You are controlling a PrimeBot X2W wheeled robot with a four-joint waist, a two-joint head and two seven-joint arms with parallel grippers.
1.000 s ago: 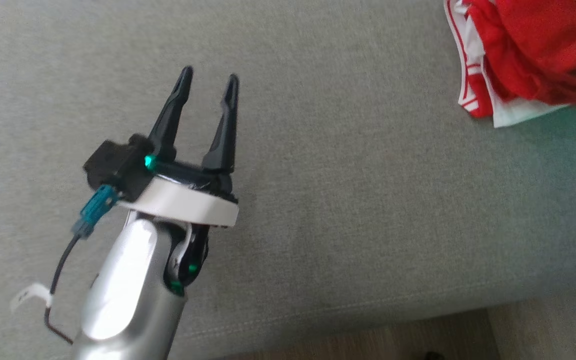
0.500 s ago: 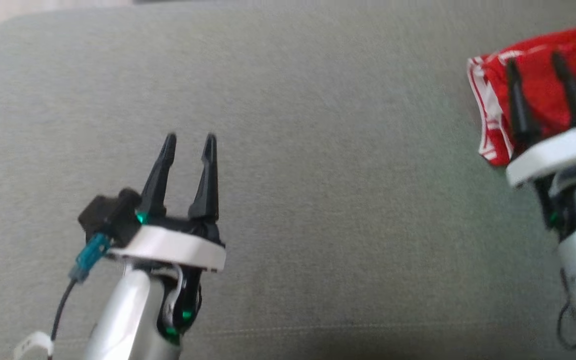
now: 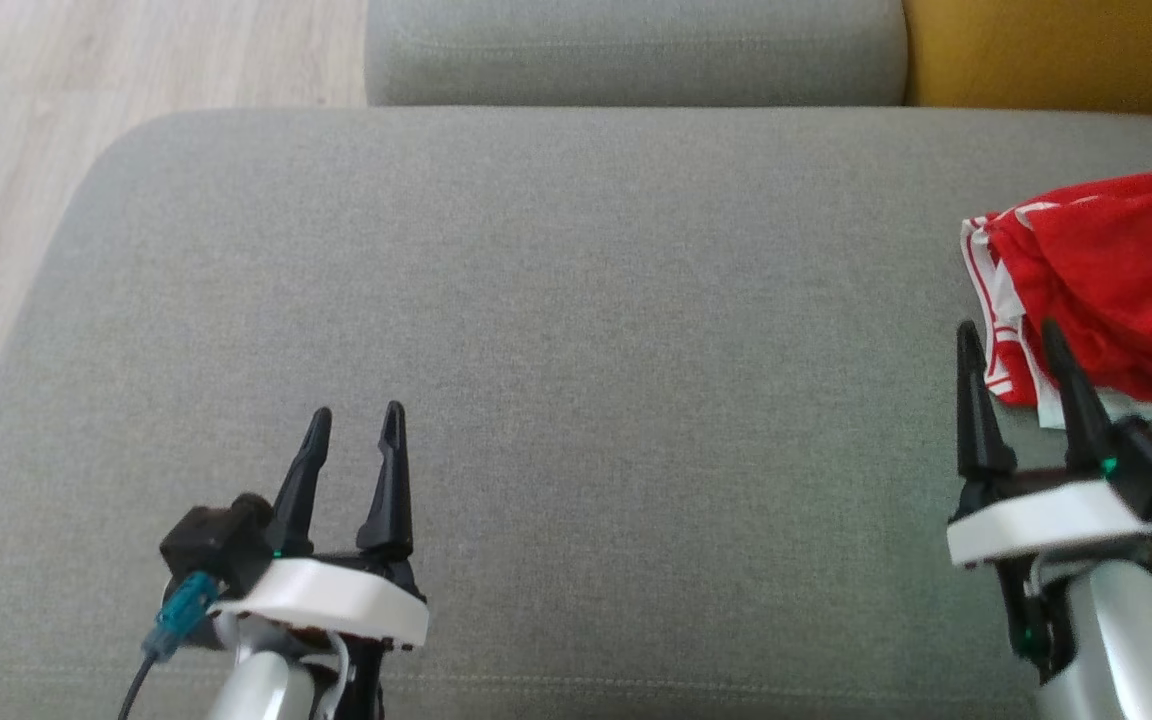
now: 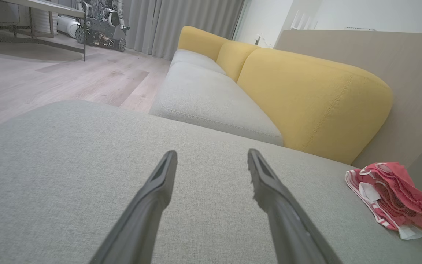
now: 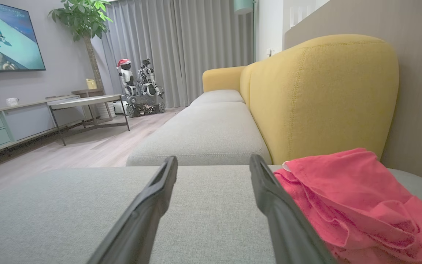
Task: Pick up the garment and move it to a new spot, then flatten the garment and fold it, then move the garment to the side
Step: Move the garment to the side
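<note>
In the head view, a broad grey woven seat cushion (image 3: 576, 300) with rounded corners is spread across the frame. At the lower left, the left gripper (image 3: 357, 410) is held with its two tapered black fingers wide apart and nothing between them. At the lower right, the right gripper (image 3: 1007, 325) is likewise spread and empty. A crumpled red garment (image 3: 1126, 280) with white striped trim is seen on the cushion at the right edge, just above the right gripper's tips.

In the left wrist view, the garment is placed at the lower right, well apart from the spread fingers. The bulging shape of a mustard-yellow upholstered backrest (image 4: 306, 99) is made plain.

In the right wrist view, the garment's soft folds are seen at the lower right, just beside one finger; contact cannot be told. A wall screen (image 5: 6, 36), a leafy potted plant (image 5: 82, 18) and pleated grey curtains (image 5: 181, 47) are added along the top.
</note>
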